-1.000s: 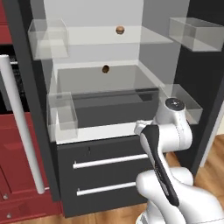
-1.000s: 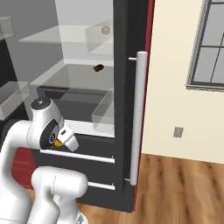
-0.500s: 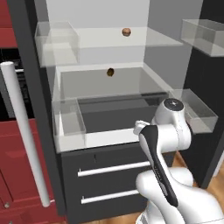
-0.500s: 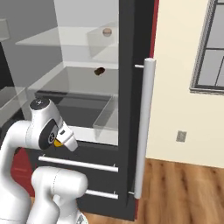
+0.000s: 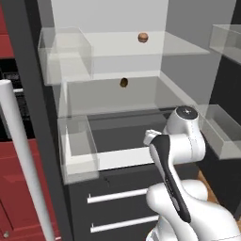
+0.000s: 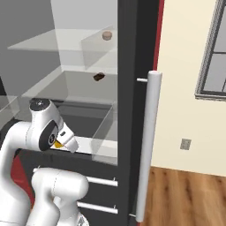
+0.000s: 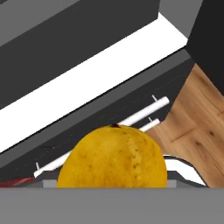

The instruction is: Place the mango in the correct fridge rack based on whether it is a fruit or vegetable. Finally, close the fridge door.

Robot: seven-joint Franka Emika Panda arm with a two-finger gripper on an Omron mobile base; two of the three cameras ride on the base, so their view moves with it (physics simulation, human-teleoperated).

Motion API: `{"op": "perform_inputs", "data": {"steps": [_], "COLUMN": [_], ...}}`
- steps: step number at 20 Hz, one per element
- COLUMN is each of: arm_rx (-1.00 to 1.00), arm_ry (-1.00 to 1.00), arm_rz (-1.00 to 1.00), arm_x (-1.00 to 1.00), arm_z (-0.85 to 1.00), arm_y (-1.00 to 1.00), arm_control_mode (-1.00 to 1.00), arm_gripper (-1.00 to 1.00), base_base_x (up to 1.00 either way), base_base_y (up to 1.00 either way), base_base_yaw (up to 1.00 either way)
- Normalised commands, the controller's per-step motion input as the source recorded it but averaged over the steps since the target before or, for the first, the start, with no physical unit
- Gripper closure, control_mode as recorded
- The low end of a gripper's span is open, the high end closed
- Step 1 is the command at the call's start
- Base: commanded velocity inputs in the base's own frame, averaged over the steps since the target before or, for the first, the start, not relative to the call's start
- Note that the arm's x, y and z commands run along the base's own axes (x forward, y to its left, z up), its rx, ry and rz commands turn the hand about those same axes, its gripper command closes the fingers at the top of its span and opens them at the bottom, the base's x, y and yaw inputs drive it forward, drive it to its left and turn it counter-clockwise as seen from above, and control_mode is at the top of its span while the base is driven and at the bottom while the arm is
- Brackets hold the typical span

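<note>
- Left base view: arm folded low in front of the open fridge; fridge rack (image 5: 113, 99) lies above and ahead of the wrist; a dark brown item (image 5: 124, 82) sits on it, a reddish-brown one (image 5: 143, 37) on the shelf above
- Right base view: a sliver of the mango (image 6: 57, 144) shows at the gripper (image 6: 66, 142), below rack level; fridge door (image 6: 132, 110) stands open
- Hand view: mango (image 7: 113, 158) close against the camera, fingers closed on it; stem nub up, long axis cannot be told

Glossy white rounded arm links (image 5: 188, 207); dark grey joint strip; round grey cap atop joint (image 5: 187, 111).
</note>
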Motion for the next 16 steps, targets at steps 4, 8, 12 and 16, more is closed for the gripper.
{"op": "perform_inputs", "data": {"steps": [4,8,12,16], "arm_rx": [0.00,0.00,0.00,-0.02], "arm_ry": [0.00,0.00,0.00,-0.29], "arm_rz": [0.00,0.00,0.00,0.03], "arm_x": [0.00,0.00,0.00,-0.09], "arm_z": [0.00,0.00,0.00,0.75], "arm_y": [0.00,0.00,0.00,0.00], "arm_control_mode": [1.00,1.00,1.00,-1.00], "arm_gripper": [1.00,1.00,1.00,1.00], "base_base_x": [0.52,0.56,0.29,0.00], "base_base_y": [0.43,0.10,0.00,0.00], "base_base_yaw": [0.00,0.02,0.02,0.00]}}
